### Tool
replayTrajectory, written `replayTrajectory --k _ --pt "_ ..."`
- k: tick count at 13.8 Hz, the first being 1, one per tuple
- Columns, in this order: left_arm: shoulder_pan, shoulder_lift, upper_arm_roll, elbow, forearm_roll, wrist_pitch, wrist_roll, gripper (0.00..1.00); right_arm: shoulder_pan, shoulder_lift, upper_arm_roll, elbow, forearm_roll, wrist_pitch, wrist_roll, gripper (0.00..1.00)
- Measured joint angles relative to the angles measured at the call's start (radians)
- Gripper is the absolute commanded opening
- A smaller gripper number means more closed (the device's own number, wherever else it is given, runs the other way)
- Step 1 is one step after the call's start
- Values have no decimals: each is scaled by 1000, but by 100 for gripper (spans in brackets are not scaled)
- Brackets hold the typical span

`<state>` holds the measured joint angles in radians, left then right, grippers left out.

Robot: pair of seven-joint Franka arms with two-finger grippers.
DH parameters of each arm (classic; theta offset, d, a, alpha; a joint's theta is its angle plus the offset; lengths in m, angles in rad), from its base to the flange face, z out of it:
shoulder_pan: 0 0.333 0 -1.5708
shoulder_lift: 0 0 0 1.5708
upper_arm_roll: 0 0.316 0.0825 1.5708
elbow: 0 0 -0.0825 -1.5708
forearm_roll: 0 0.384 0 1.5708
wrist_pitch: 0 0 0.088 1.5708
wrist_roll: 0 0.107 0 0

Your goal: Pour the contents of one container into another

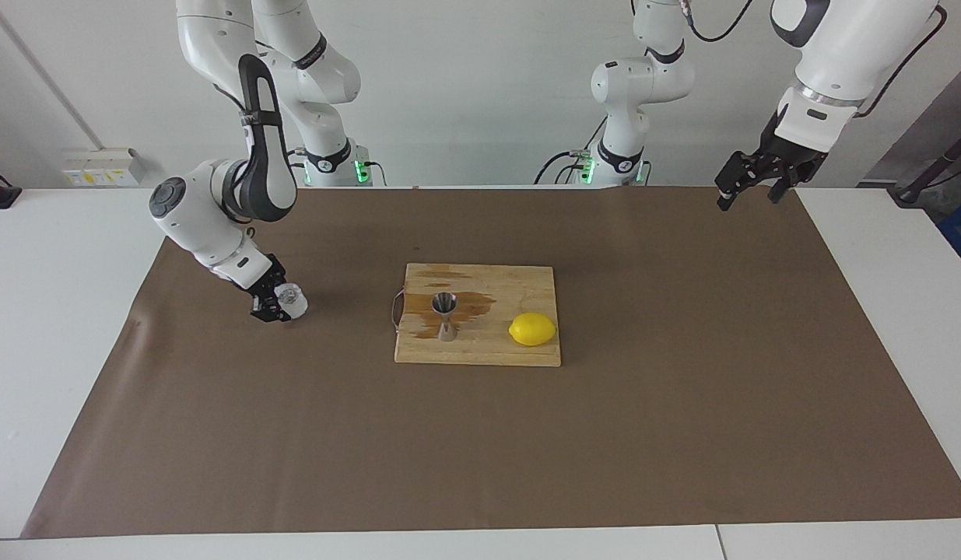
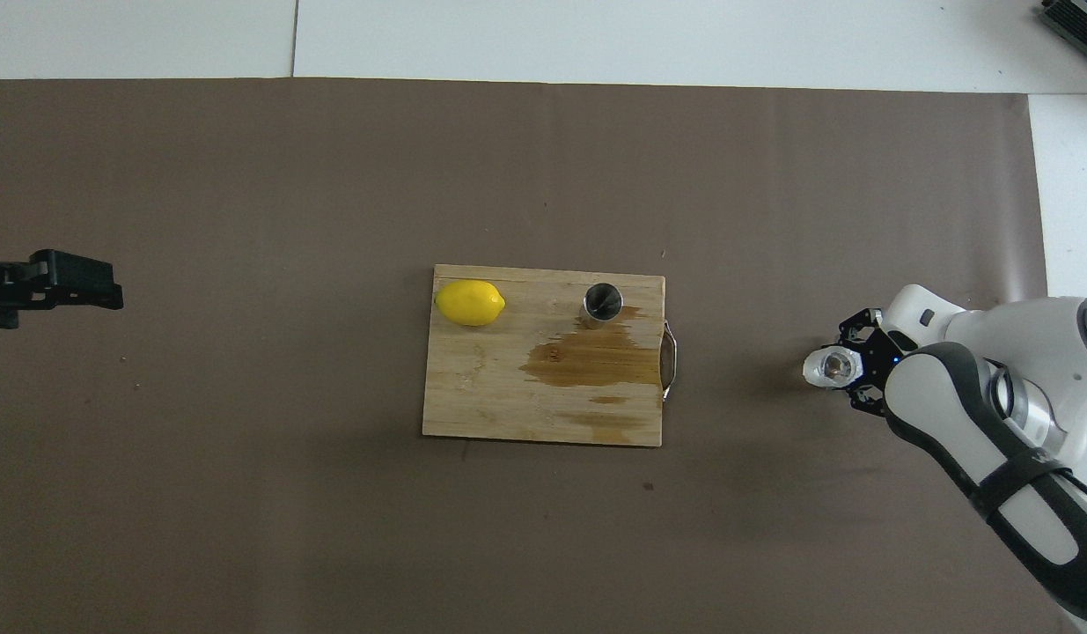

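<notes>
One crinkled white cup (image 1: 292, 301), hourglass steel jigger (image 1: 446, 315) upright.

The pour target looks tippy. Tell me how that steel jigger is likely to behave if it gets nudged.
The jigger stands upright on the cutting board, hourglass-shaped with a narrow waist and small foot, so it probably tips easily. Its polished steel looks stiff but likely slippery. It stands at the edge of a dark wet-looking stain, so it may also slide.
</notes>
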<state>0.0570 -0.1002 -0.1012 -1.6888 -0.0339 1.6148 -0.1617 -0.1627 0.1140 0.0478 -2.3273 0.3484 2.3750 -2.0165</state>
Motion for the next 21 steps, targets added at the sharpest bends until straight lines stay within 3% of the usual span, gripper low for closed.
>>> replayTrajectory --k 2,4,5,6,15,21 --pt "0 0 0 0 0 0 0 100 0 0 0 0 5 0 0 25" --pt "0 0 0 0 0 0 0 100 0 0 0 0 6 0 0 13" --pt "0 0 0 0 0 0 0 100 0 0 1 0 6 0 0 2" --pt "0 0 0 0 0 1 0 100 0 0 2 0 7 0 0 0" --pt "6 6 9 49 0 -93 6 100 31 -6 9 9 140 0 17 0" --pt "6 6 6 49 0 -105 6 100 142 -47 12 65 141 0 249 0"
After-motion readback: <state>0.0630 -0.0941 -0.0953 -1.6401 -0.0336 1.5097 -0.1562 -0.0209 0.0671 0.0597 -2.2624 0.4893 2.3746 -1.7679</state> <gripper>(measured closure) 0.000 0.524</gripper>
